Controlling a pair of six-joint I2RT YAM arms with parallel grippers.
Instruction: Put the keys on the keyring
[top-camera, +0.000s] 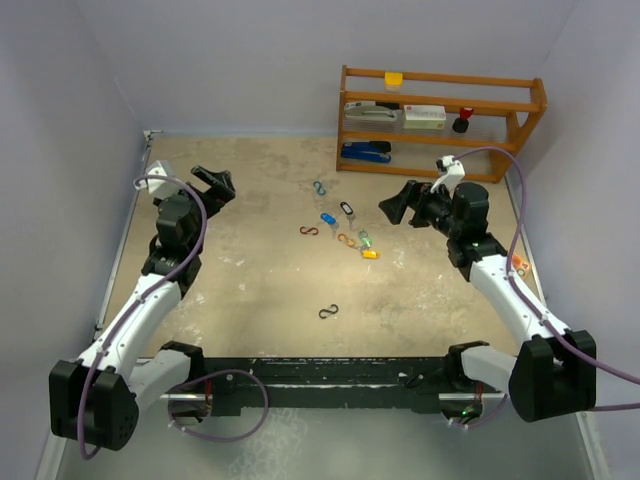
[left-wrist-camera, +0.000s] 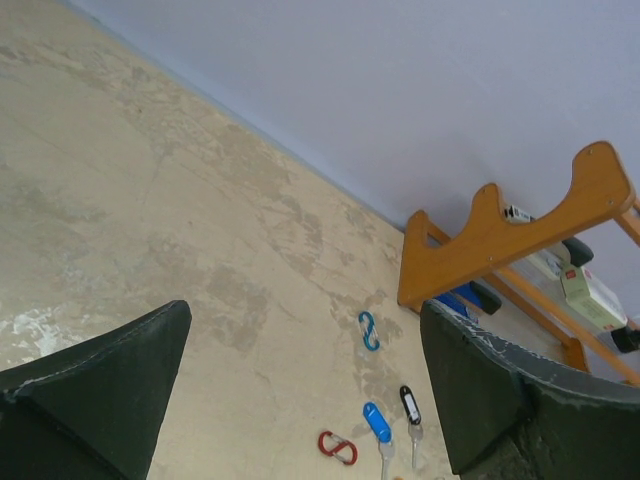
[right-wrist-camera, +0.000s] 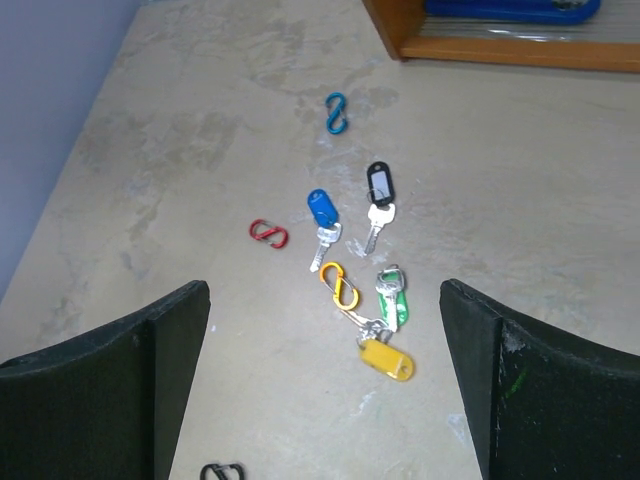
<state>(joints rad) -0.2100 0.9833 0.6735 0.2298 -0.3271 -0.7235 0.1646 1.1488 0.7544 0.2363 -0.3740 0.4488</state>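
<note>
Several tagged keys lie at mid-table: a blue one (top-camera: 327, 219), a black one with a white label (top-camera: 347, 210), a green one (top-camera: 365, 240) and a yellow one (top-camera: 370, 254). The right wrist view shows the blue (right-wrist-camera: 321, 210), black (right-wrist-camera: 379, 185), green (right-wrist-camera: 392, 300) and yellow (right-wrist-camera: 386, 360) keys; the yellow key's ring touches an orange S-hook (right-wrist-camera: 340, 285). My left gripper (top-camera: 215, 185) is open and empty, raised at the far left. My right gripper (top-camera: 398, 207) is open and empty, raised right of the keys.
A teal S-hook (top-camera: 319, 188), a red S-hook (top-camera: 309, 231) and a black S-hook (top-camera: 329, 312) lie loose around the keys. A wooden shelf (top-camera: 440, 105) with a blue stapler and small items stands at the back right.
</note>
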